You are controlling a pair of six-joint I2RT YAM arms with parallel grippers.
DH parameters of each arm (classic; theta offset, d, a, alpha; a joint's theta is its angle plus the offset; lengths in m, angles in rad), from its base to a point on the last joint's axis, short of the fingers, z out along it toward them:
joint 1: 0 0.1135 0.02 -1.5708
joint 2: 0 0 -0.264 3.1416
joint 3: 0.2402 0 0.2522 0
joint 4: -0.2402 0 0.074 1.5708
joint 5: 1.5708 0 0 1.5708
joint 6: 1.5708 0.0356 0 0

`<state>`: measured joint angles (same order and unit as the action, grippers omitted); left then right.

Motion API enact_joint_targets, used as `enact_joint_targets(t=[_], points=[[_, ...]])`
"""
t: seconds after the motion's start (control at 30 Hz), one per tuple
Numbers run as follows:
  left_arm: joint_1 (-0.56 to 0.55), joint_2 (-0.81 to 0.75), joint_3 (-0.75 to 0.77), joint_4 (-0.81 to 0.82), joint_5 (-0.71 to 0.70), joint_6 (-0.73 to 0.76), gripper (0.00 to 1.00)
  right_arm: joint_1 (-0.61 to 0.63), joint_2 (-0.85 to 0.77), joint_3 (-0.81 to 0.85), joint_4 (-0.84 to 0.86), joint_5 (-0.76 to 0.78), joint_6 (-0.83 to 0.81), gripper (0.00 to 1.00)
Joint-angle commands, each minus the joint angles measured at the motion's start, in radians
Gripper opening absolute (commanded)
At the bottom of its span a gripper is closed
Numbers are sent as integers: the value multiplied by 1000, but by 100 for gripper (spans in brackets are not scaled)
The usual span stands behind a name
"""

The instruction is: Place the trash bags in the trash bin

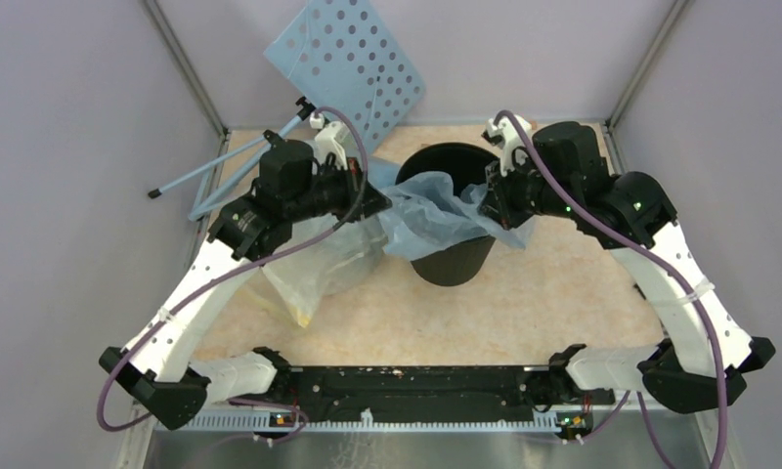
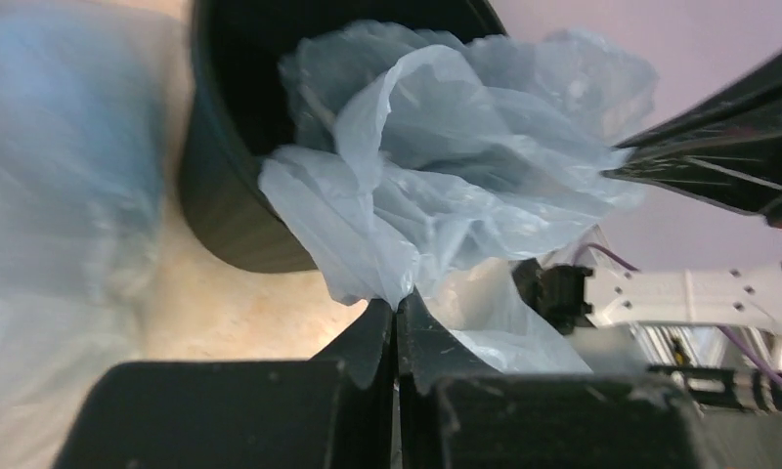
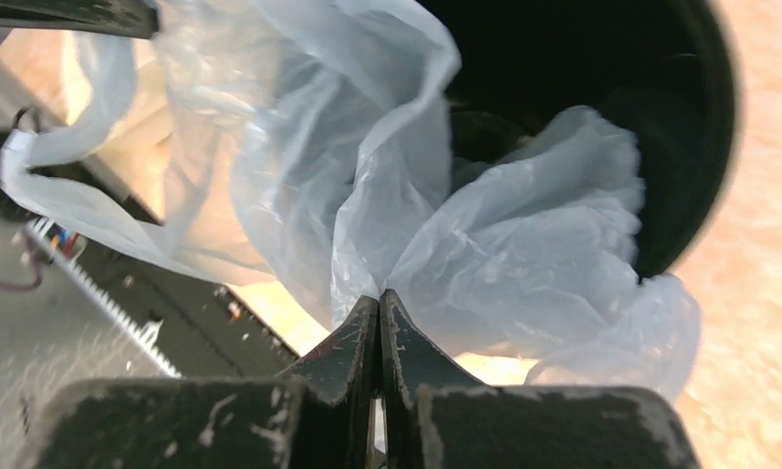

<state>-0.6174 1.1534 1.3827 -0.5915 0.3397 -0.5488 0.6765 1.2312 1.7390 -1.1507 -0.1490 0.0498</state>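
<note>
— So, table first: what stands on it?
— Black trash bin, upright near the middle, mouth open to us. Clear sack slumped just beside it on the left; not ours.
— And the trash bag?
— Blue film, stretched across the near rim of the bin between our two arms. Part sags into the mouth, part spills outside over the rim.
— Grip?
— Left gripper pinched tight on one edge of the film, fingers meeting. Right gripper likewise, clamped on the opposite edge.
— How do we do this step well, then?
— We judge the film too wide for the mouth as held. We should bring both grippers together over the centre of the opening so the slack bunches, then lower until the bulk sits under the rim. We let go only then, one side at a time, or the outside flap may drag the lot back over the edge.
— Risks?
— Bin looks light; a sideways tug could tip it. Film may cling to the fingers on release.
</note>
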Motion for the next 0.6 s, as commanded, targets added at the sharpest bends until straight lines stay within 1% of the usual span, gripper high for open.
enact_joint_targets(t=[0.0, 0.07, 0.17, 0.23, 0.27, 0.33, 0.37, 0.4, 0.43, 0.47, 0.5, 0.57], points=[[84, 67, 120, -91, 10, 147, 0, 8, -7, 106, 94, 316, 109, 0], [116, 101, 166, -124, 5, 194, 0, 4, 1, 138, 112, 439, 139, 0], [160, 155, 233, -181, 32, 252, 0, -21, 22, 171, 123, 549, 141, 0], [173, 185, 261, -214, 43, 285, 0, -30, 42, 177, 117, 650, 141, 0], [179, 194, 267, -220, 50, 294, 0, -34, 51, 175, 115, 702, 139, 3], [185, 200, 268, -216, 69, 304, 0, -47, 63, 166, 124, 761, 125, 15], [187, 200, 266, -210, 85, 304, 0, -48, 66, 162, 132, 757, 107, 33], [188, 199, 263, -201, 104, 305, 0, -48, 66, 159, 135, 701, 86, 56], [188, 194, 258, -188, 124, 303, 0, -48, 59, 157, 135, 637, 67, 70], [189, 190, 254, -176, 142, 299, 1, -48, 52, 154, 137, 576, 56, 76], [189, 186, 247, -161, 157, 293, 2, -48, 40, 144, 142, 525, 47, 78], [189, 175, 232, -134, 180, 286, 4, -48, 6, 100, 160, 415, 13, 79]])
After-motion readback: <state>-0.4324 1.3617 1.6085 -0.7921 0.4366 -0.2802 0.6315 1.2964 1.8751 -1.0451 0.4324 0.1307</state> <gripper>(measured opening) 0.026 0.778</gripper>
